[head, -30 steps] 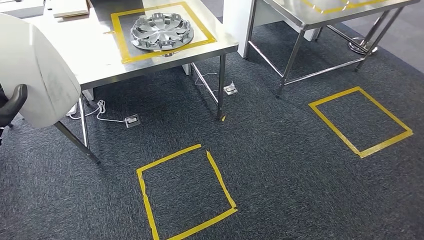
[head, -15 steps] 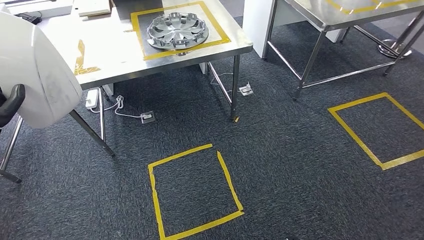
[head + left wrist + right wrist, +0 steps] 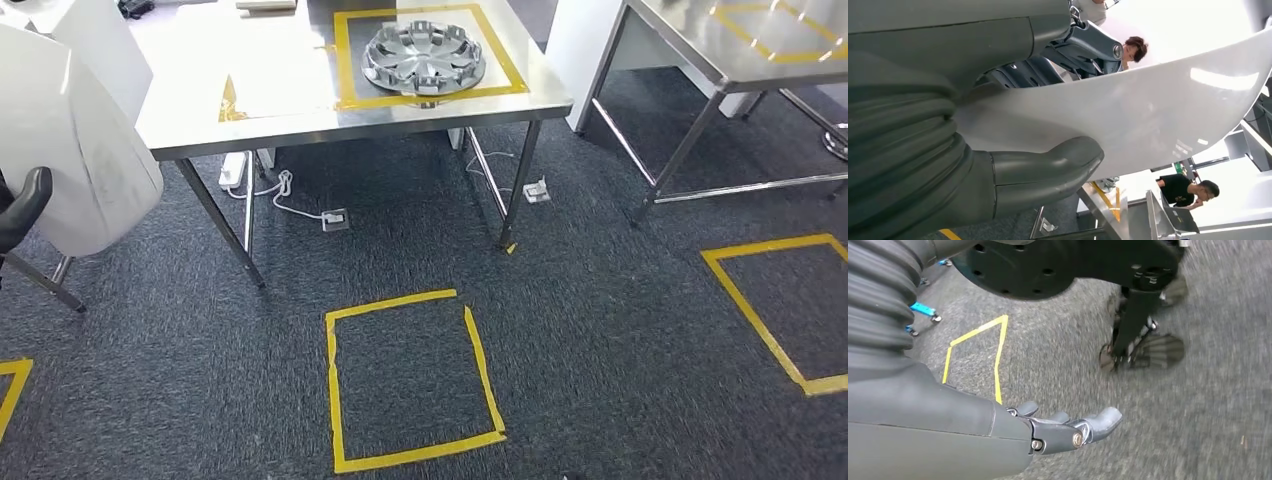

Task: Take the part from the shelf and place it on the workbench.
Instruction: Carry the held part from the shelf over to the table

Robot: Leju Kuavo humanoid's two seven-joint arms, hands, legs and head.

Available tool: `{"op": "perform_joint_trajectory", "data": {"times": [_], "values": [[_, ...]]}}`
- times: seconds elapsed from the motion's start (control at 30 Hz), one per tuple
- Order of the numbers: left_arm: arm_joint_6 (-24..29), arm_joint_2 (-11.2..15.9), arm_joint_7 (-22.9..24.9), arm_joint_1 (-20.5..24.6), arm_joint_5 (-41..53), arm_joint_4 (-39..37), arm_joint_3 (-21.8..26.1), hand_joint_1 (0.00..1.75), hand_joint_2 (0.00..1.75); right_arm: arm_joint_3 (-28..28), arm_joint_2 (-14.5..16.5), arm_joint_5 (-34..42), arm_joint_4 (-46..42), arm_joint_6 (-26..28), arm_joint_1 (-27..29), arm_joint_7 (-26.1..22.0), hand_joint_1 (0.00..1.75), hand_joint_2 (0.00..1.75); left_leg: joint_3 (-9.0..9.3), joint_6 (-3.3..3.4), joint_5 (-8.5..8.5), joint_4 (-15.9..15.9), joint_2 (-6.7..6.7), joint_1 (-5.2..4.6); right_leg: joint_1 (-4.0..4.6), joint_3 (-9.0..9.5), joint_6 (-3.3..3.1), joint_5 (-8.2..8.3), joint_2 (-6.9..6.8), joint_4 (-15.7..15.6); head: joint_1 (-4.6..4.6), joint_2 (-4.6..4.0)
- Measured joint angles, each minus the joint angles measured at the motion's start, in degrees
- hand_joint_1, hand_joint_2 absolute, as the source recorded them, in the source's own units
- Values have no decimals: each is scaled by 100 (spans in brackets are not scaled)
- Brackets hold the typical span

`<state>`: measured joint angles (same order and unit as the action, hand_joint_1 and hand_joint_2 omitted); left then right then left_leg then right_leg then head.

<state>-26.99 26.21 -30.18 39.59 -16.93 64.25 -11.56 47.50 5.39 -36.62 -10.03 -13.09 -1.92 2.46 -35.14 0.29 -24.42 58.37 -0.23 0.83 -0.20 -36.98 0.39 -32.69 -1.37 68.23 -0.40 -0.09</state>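
**White part in the left robot hand, bench ahead**

One large white part (image 3: 70, 150), a curved glossy panel, shows at the left edge of the head view, held up above the carpet (image 3: 600, 330) beside the bench (image 3: 280, 85). In the left wrist view the same part (image 3: 1148, 110) spans the frame, and the left robot hand (image 3: 1013, 130) grips it: the thick grey thumb (image 3: 1048, 170) lies along one face of the panel and the darker fingers (image 3: 1083, 45) sit on the other, so the part is clamped between them, touching both.

The right robot hand (image 3: 1068, 430) holds nothing; its fingers are stretched out and apart, over grey carpet (image 3: 1198, 405), well apart from the part.

Two steel benches are in the head view. The nearer one carries one silver wheel cover (image 3: 424, 55) lying flat inside a yellow tape square (image 3: 345, 60). The second bench (image 3: 700, 45) stands to the right, with a yellow tape outline (image 3: 770, 30) on its top.

On the carpet there are two full tape squares, one (image 3: 412, 380) in front of the nearer bench and one (image 3: 770, 310) to the right, cut by the frame edge, plus a corner of a third (image 3: 12, 385) at the far left. A white cable (image 3: 290, 200) lies under the nearer bench.

Three people (image 3: 1188, 190) show in the left wrist view beyond the part.
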Motion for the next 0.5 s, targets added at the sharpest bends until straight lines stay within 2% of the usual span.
{"op": "perform_joint_trajectory", "data": {"times": [0.03, 0.07, 0.1, 0.13, 0.2, 0.27, 0.4, 0.43, 0.5], "values": [[1, -14, 1, -5, 1, -1, -2, 175, 175, 1, 1, 13, 0, -1, 6, 8, 0, 175, -10, 10, 1, 5, -42, 1, -8, -186, 14, -145, 61, 368, 3, 0], [3, -26, 3, -16, 2, -1, -4, 175, 175, 10, 1, 48, 0, 2, 10, 28, 0, 175, -18, 12, 1, 12, -88, 2, -13, -321, 22, -205, 87, 619, 5, 0], [5, -33, 10, -28, 3, -1, -5, 175, 175, 31, 1, 94, 0, 4, 11, 62, 0, 175, -23, 10, 0, 24, -131, 4, -18, -364, 25, -154, 95, 670, 6, 0], [7, -38, 22, -38, 3, 4, -4, 175, 175, 58, 1, 141, 0, 5, 9, 104, 0, 175, -27, 4, -3, 38, -171, 8, -24, -298, 22, -6, 99, 501, 7, -1], [10, -45, 52, -48, 3, 19, 0, 175, 175, 115, 1, 194, 0, 6, -2, 180, 0, 175, -31, -31, -19, 74, -237, 16, -43, 46, 12, 361, 141, -243, 9, -1], [12, -48, 73, -47, 0, 34, 8, 175, 175, 150, 4, 204, 0, 10, -11, 213, 0, 175, -47, -96, -37, 106, -282, 4, -47, 276, -5, 519, 191, -756, 7, 0], [13, -44, 87, -46, -10, 44, 14, 175, 175, 184, 21, 201, 0, 32, -13, 215, 0, 175, -40, -45, -39, 81, -291, -14, -42, 316, -33, 549, 193, -855, 4, 0], [13, -39, 88, -46, -14, 48, 16, 175, 175, 188, 30, 198, 0, 37, -13, 210, 0, 175, -31, -62, -17, 56, -289, -22, -51, 327, -31, 565, 193, -877, 5, 0], [7, -17, 90, -38, -26, 67, 24, 175, 175, 193, 44, 195, -1, 46, -20, 202, 0, 175, 90, -42, 65, -176, -276, -20, -62, 388, -19, 618, 191, -986, -2, 0]]}}
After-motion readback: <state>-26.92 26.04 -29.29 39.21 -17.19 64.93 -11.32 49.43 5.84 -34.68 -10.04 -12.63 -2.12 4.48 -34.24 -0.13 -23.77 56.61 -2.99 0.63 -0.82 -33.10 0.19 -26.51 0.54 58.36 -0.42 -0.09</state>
